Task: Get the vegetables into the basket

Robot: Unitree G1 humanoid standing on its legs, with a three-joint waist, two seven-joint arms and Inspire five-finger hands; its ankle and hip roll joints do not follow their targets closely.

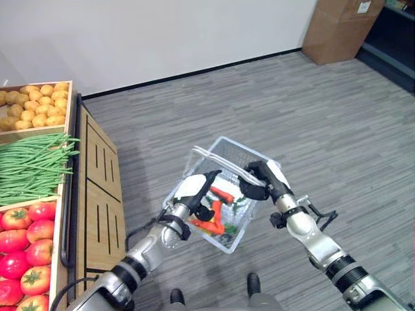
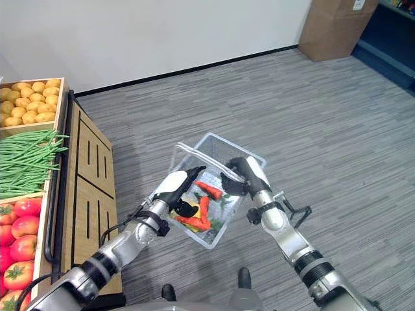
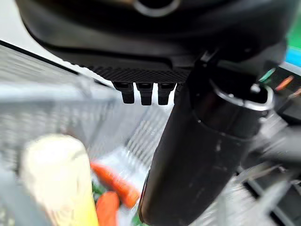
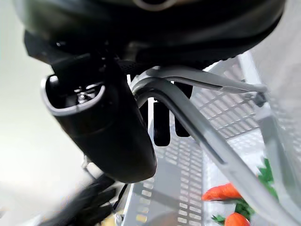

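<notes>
A white mesh basket (image 1: 224, 144) hangs tilted above the floor. My right hand (image 1: 259, 178) is shut on its two grey handles (image 4: 221, 84), which run between thumb and fingers. Orange carrots (image 1: 222, 194) with green tops lie inside. My left hand (image 1: 194, 188) reaches over the basket's near rim with its fingers straight and its thumb (image 3: 197, 160) pointing down into the basket. A pale yellow vegetable (image 3: 56, 179) shows blurred beside the carrots (image 3: 113, 181). I cannot tell whether the hand touches it.
A wooden produce stand (image 1: 97, 188) runs along the left, with potatoes (image 1: 35, 103), green beans (image 1: 32, 165) and tomatoes (image 1: 26, 240). A cardboard box (image 1: 337, 26) stands by the far wall at the right. Grey floor lies under and beyond the basket.
</notes>
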